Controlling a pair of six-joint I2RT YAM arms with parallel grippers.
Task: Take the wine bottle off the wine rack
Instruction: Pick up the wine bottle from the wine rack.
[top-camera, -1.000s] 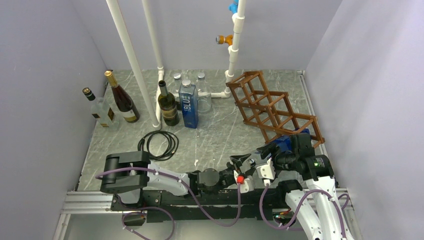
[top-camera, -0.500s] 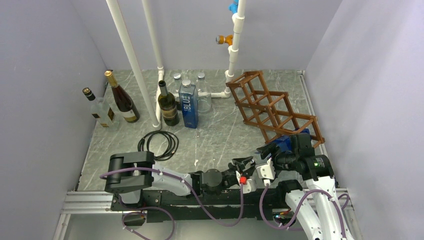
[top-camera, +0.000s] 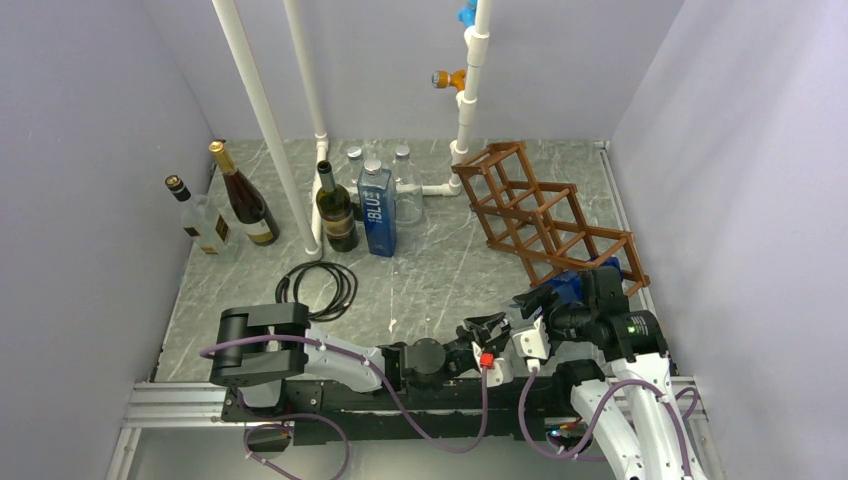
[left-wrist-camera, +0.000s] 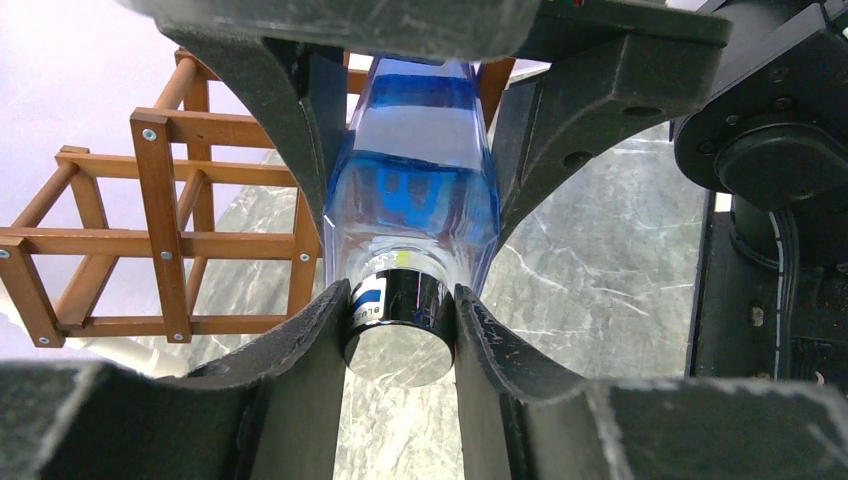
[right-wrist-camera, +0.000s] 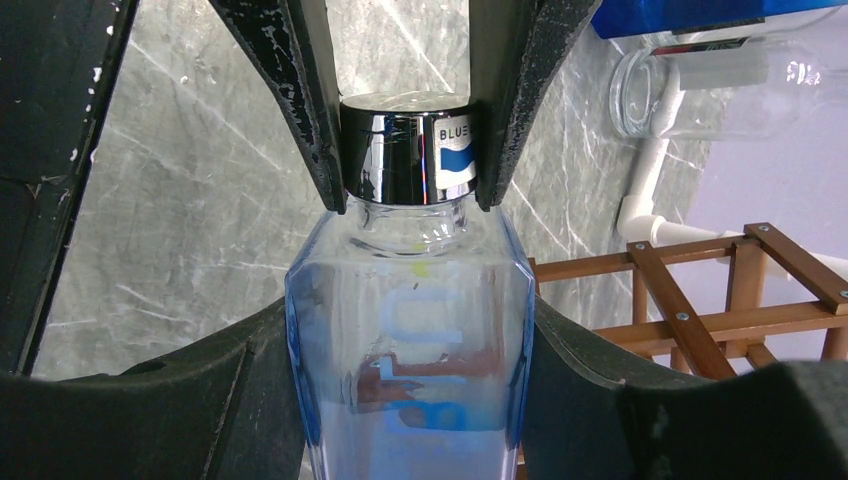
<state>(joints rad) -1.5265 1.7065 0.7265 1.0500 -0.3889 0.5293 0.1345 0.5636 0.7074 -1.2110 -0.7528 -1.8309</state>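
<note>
The left hand (left-wrist-camera: 400, 322) has just narrowed onto the wine bottle's (left-wrist-camera: 410, 200) chrome cap (left-wrist-camera: 398, 345), both fingers touching it. The right hand (right-wrist-camera: 413, 400) stays clamped round the body. The bottle sits at the lower right of the overhead frame, just beside the wine rack (top-camera: 545, 215). With two holds on it, I'd say it's ready to come clear.

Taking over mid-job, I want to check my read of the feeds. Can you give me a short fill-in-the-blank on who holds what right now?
1. The left gripper grips the wine bottle by its shiny ____.
2. The right gripper holds the same bottle by its wide, blue-tinted ____.
3. The wine rack behind them is an open lattice made of reddish-brown ____.

Missing words: cap; body; wood
</note>
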